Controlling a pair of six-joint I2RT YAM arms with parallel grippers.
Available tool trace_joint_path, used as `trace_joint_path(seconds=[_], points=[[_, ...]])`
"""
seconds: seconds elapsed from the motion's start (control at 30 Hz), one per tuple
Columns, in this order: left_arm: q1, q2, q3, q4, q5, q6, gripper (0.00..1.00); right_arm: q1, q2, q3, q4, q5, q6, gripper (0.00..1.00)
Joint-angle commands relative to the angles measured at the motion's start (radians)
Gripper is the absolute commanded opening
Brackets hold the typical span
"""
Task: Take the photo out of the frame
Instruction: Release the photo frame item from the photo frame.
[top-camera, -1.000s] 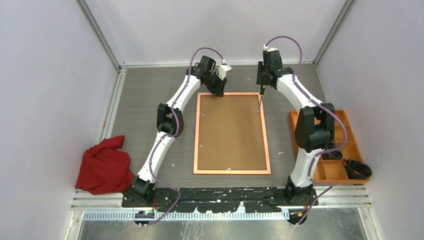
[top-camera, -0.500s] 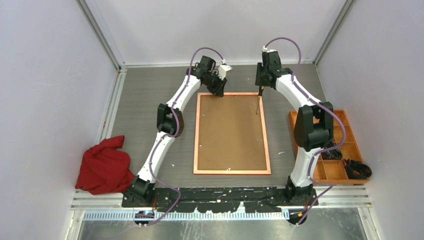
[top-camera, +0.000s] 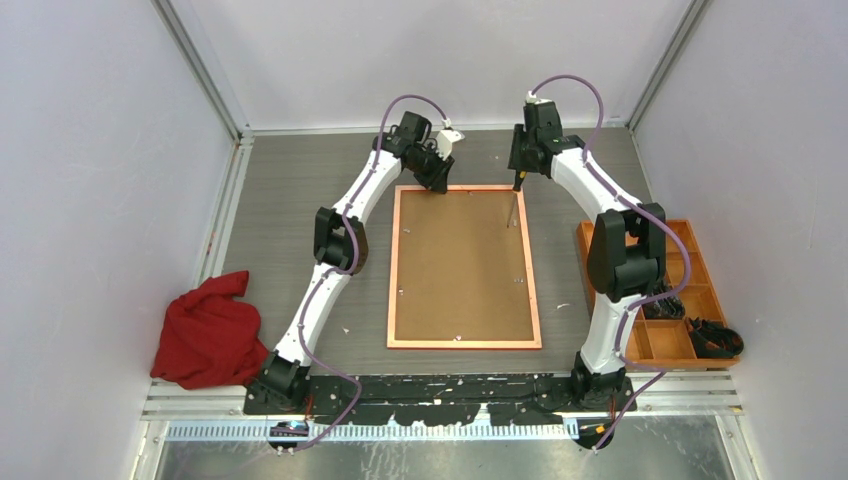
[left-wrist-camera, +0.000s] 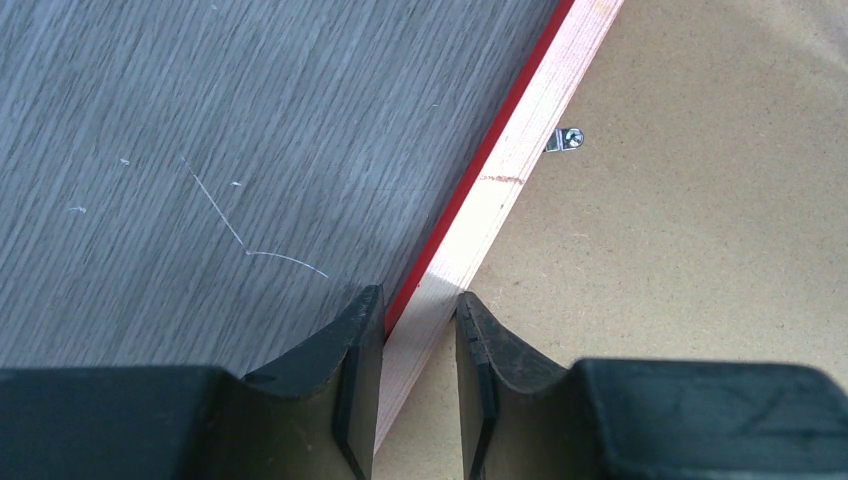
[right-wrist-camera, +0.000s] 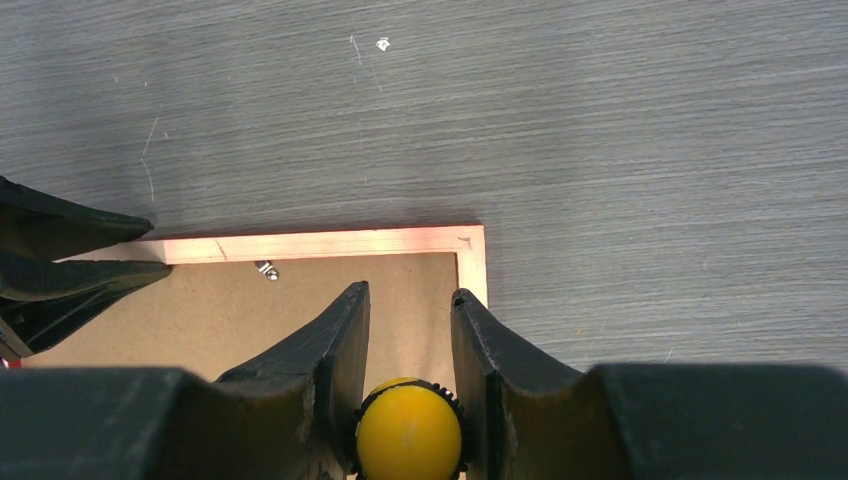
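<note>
Grey wood-grain laminate covers the table (top-camera: 300, 200), matte and finely streaked, boxed in by plain white walls. From my screen, the frame (top-camera: 465, 343) lies face down in the middle of it, a large upright rectangle. Its thin rails show pale, raw-looking wood on the back with a bright red outer edge. Filling it is a flat brown backing board (top-camera: 460, 265), fibrous and dull. A small bent metal clip (left-wrist-camera: 566, 139) sits where board meets rail. I cannot see the photo; only the board side faces up.

Just left of the far rail's middle, the left gripper (left-wrist-camera: 420, 310) pinches the rail, one black wedge-shaped finger against the red edge and the other on the board side. Near the far-right corner, the right gripper (right-wrist-camera: 410, 300) is clamped on a tool (right-wrist-camera: 410, 435) with a rounded yellow cap and a black knurled collar. Its thin shaft (top-camera: 514, 208) slants down toward the board; I cannot tell if the tip touches.

A crumpled red cloth (top-camera: 208, 332) lies at the near left, and an orange compartment tray (top-camera: 700, 292) at the right.
</note>
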Motion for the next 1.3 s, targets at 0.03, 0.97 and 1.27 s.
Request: trace_joint_path(seconds=[0.03, 0.97, 1.27], points=[[0.002, 0.034, 0.02, -0.019, -0.064, -0.026, 0.23, 0.006, -0.03, 0.058, 0.01, 0.049, 0.003, 0.01], [0.003, 0.034, 0.021, -0.018, -0.063, -0.026, 0.23, 0.016, 0.005, 0.086, -0.013, 0.056, -0.022, 0.01], [0.002, 0.032, 0.02, -0.017, -0.063, -0.027, 0.23, 0.022, 0.024, 0.092, -0.012, 0.108, -0.033, 0.01]])
